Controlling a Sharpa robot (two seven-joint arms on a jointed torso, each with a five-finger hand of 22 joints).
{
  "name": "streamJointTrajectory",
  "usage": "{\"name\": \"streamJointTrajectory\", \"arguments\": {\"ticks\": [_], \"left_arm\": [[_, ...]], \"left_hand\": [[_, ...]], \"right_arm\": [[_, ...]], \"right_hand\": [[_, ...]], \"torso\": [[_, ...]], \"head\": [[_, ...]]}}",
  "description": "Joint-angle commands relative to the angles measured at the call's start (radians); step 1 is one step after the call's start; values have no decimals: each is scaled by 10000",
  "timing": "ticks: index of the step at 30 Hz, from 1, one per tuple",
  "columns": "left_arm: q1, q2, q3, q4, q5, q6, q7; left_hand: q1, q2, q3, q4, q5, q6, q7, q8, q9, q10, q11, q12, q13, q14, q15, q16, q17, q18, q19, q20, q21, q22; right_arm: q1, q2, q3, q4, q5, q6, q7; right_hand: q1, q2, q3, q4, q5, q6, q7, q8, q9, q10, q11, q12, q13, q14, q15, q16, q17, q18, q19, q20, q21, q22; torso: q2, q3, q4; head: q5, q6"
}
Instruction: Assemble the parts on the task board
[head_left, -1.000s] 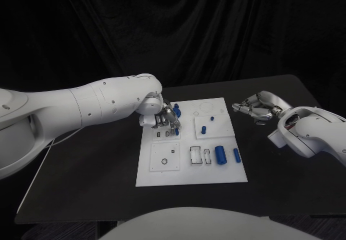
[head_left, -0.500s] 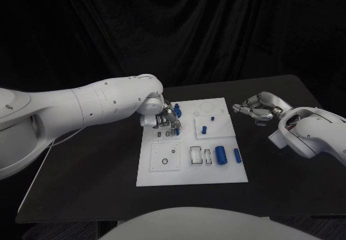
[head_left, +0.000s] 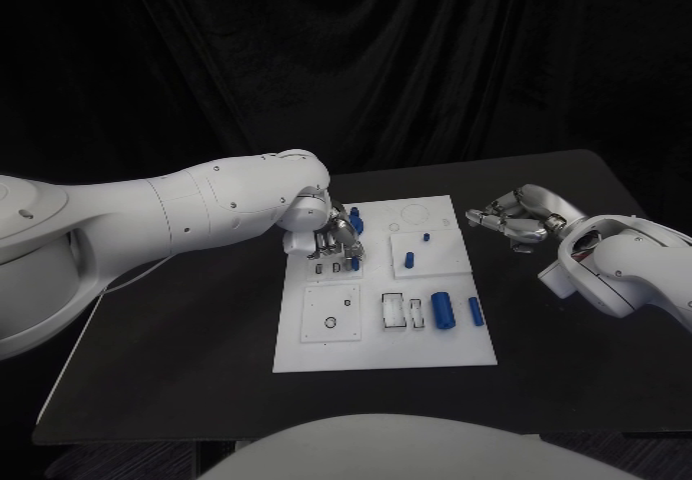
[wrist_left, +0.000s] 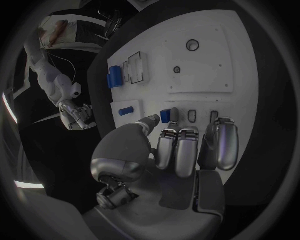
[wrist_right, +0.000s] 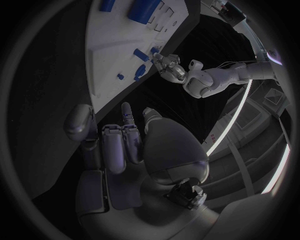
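Observation:
The white task board lies mid-table. My left hand hovers over its upper-left plate and pinches a small blue part between thumb and a finger, right beside the plate's narrow slots. Another small blue piece stands just beyond the hand. A fat blue cylinder and a slim blue pin lie on the board's lower right. A blue peg sits on the upper-right plate. My right hand rests off the board's right edge, holding nothing, fingers curled shut.
The black table has bare room to the left of and in front of the board. My bulky left forearm crosses the table's left side. The right forearm lies along the right edge.
The left hand has edged very slightly over the upper-left plate with the blue part still pinched. The right hand has stayed where it was.

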Motion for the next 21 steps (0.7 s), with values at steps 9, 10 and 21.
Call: {"name": "streamJointTrajectory", "arguments": {"ticks": [9,10,21], "left_arm": [[-47,39,9,-49,32,92,89],[-48,38,9,-50,32,95,89],[-63,37,9,-64,32,214,22]], "left_hand": [[144,9,301,-156,376,242,-59,-99,65,1055,-45,27,2625,1021,-23,27,2634,205,-12,-46,-60,938],[145,-3,339,-180,465,266,-67,-111,73,1055,-49,27,2625,1021,-32,27,2634,204,-8,-53,-63,943],[180,-144,1018,-632,1219,449,-122,-279,193,1055,-116,27,2625,1021,-101,27,2634,201,22,-127,-105,984]], "right_arm": [[-35,15,6,-16,-17,150,-174],[-37,15,6,-17,-17,152,-175],[-56,22,6,-33,-17,180,-187]], "right_hand": [[97,25,-50,-13,60,92,23,-27,-8,-109,-6,-34,796,462,-64,-103,1821,84,-115,24,-139,1298],[97,25,-50,-13,60,92,23,-27,-8,-109,-6,-34,796,462,-64,-103,1821,84,-115,24,-139,1298],[109,29,-50,-15,63,97,20,-26,-9,-148,-8,-54,757,438,-66,-144,1788,96,-141,23,-194,1282]], "torso": [[-6,3,-9],[-5,5,-6],[-12,9,0]], "head": [[20,-3],[19,-3],[34,-3]]}}
